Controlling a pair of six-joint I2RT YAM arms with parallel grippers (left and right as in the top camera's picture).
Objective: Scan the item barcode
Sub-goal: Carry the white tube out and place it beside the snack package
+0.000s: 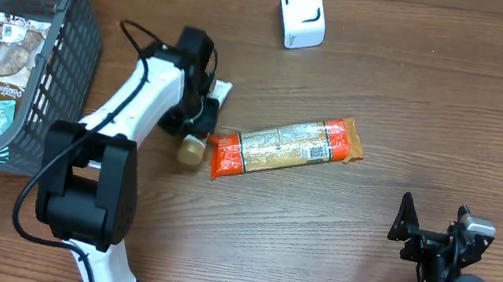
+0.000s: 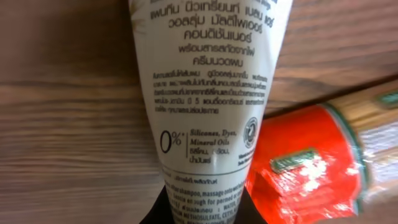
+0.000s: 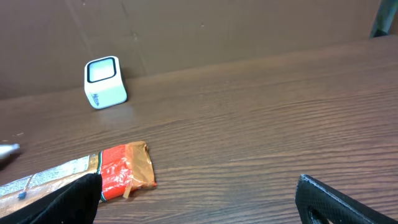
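Observation:
My left gripper (image 1: 195, 112) is shut on a white tube (image 2: 211, 93) printed with Thai text, and its dark fingers (image 2: 163, 210) pinch the tube's sides. In the overhead view the tube's tan cap (image 1: 191, 150) sticks out below the gripper, next to the table. No barcode shows on the face in the left wrist view. The white scanner (image 1: 301, 13) stands at the back of the table, also visible as scanner (image 3: 104, 82). My right gripper (image 3: 199, 208) is open and empty at the front right, right gripper (image 1: 429, 235).
A long orange and gold snack packet (image 1: 286, 147) lies beside the tube, its orange end (image 2: 311, 168) almost touching it. A grey mesh basket (image 1: 68, 51) holding packets stands at the far left.

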